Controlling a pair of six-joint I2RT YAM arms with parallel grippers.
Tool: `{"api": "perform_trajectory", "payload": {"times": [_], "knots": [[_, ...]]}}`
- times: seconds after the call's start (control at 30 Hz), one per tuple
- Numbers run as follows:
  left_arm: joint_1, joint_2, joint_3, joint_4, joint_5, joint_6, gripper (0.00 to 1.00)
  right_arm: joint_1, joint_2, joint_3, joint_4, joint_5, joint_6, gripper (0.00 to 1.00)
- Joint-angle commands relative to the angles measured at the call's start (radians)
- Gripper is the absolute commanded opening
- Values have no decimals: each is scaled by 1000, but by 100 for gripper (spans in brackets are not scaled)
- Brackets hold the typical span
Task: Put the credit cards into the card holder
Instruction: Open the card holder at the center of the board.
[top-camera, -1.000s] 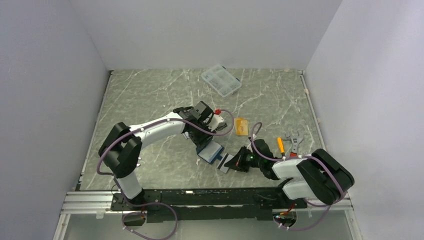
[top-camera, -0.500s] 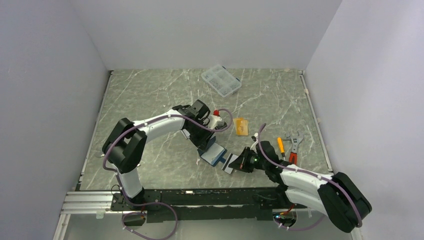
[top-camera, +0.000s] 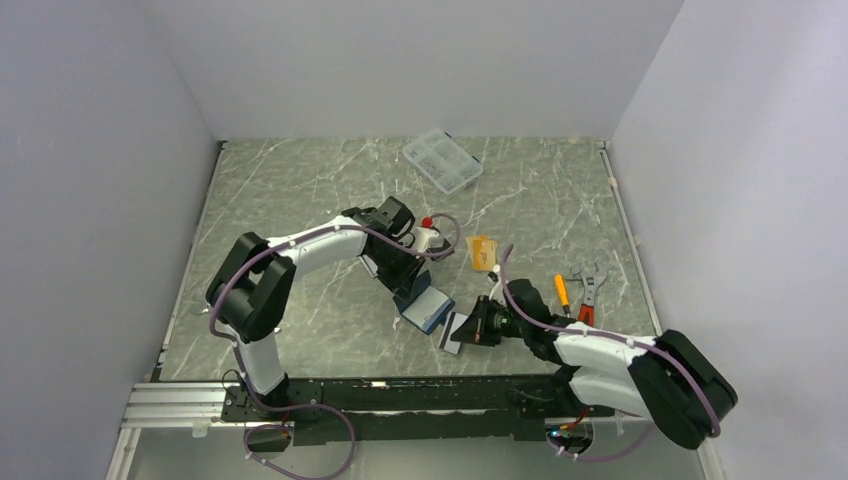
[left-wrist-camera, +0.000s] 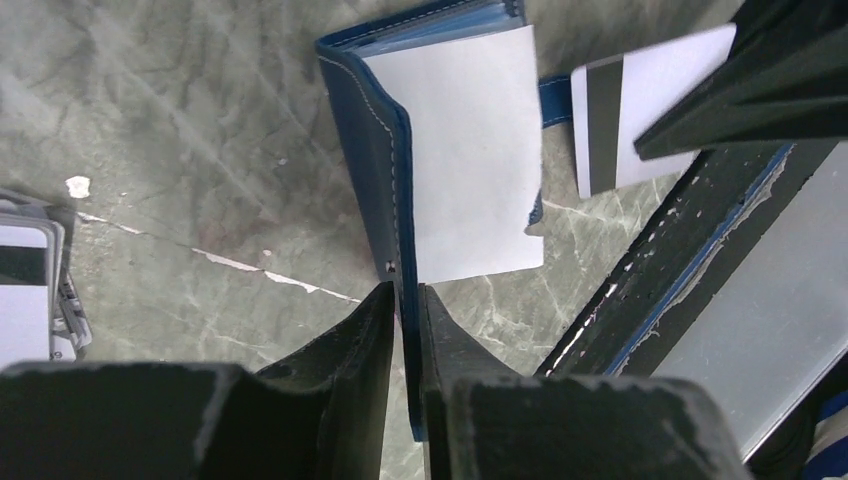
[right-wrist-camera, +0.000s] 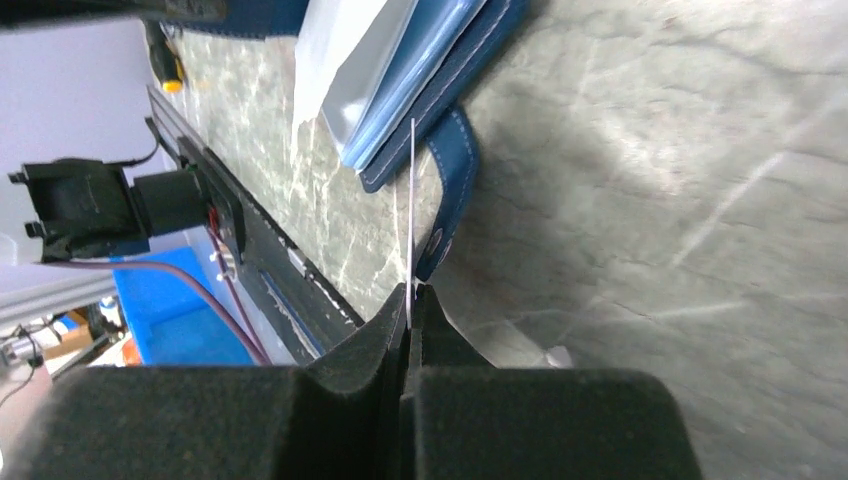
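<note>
The navy card holder (top-camera: 428, 307) lies open on the table, with white paper showing inside it. My left gripper (left-wrist-camera: 405, 300) is shut on the edge of the holder's cover (left-wrist-camera: 370, 130). My right gripper (top-camera: 472, 328) is shut on a silver card with a dark stripe (left-wrist-camera: 640, 110), held on edge just beside the holder's snap tab (right-wrist-camera: 455, 190). This card shows edge-on in the right wrist view (right-wrist-camera: 411, 210). An orange-gold card (top-camera: 483, 250) lies flat behind. More striped cards (left-wrist-camera: 25, 300) lie at the left edge of the left wrist view.
A clear plastic compartment box (top-camera: 442, 160) sits at the back. A screwdriver (top-camera: 562, 290) and pliers (top-camera: 587, 285) lie at the right. The black rail at the table's front edge (left-wrist-camera: 680, 250) runs close to the holder.
The right arm has swung its elbow out to the right and stretched out, keeping the card beside the holder. The left gripper has shifted slightly toward the front with the holder.
</note>
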Motion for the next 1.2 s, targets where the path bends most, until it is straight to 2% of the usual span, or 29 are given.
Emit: {"api": "perform_trajectory", "payload": {"times": [0.0,0.17,0.37,0.6,1.17], "knots": [[31,11,3,-7,48,-9,21,68,79,66,74,-11,-43,0],[34,1,-2,-6,46,-2,21,116,145,106,80,11,-49,0],[34,-1,-5,-7,41,2,21,120,122,104,48,29,-53,0],[35,-6,-2,-8,45,3,21,120,198,132,71,18,-55,0],[34,-25,-10,-2,45,4,20,119,253,76,151,-4,-3,0]]}}
